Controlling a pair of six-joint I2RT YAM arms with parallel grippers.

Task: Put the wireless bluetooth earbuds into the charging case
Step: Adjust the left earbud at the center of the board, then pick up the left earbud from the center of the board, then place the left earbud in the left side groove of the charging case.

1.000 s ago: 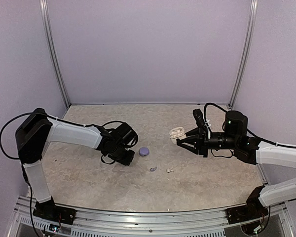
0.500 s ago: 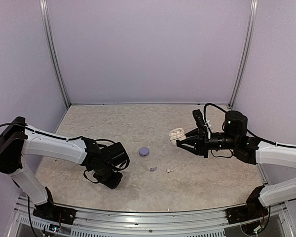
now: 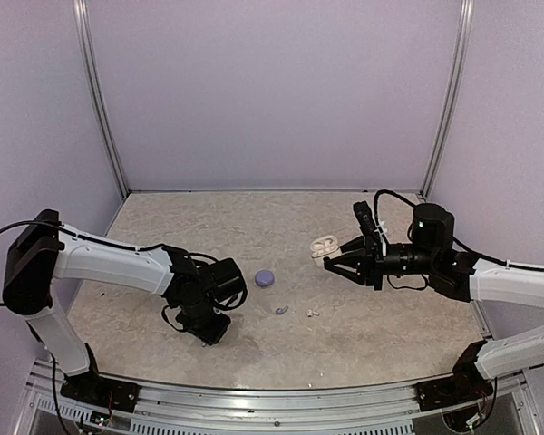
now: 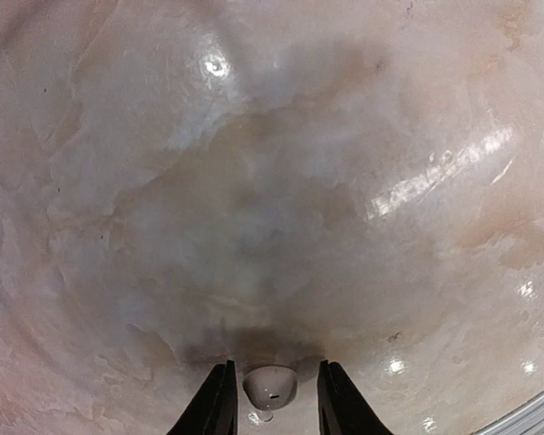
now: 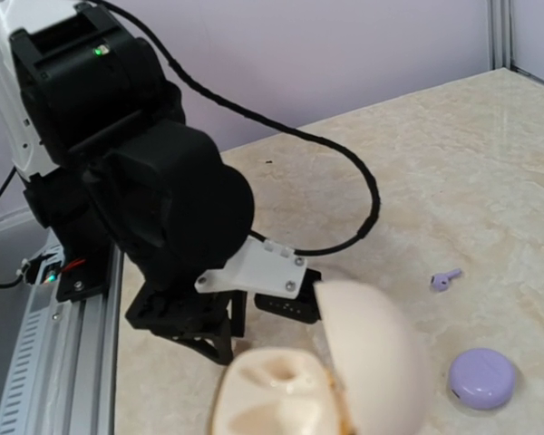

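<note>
Beige tabletop (image 3: 254,217) has the left tool (image 4: 276,370) open around a white earbud (image 4: 270,388); right tool (image 3: 332,259) grips the white case (image 3: 325,244).

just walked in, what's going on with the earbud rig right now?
The right gripper is shut on the open cream charging case, and no bud is visible in it. The left gripper points down at the table, jaws slightly apart, with a white earbud between its fingertips and a narrow gap on each side. A closed lilac case, a lilac earbud and a second white earbud lie between the arms.
</note>
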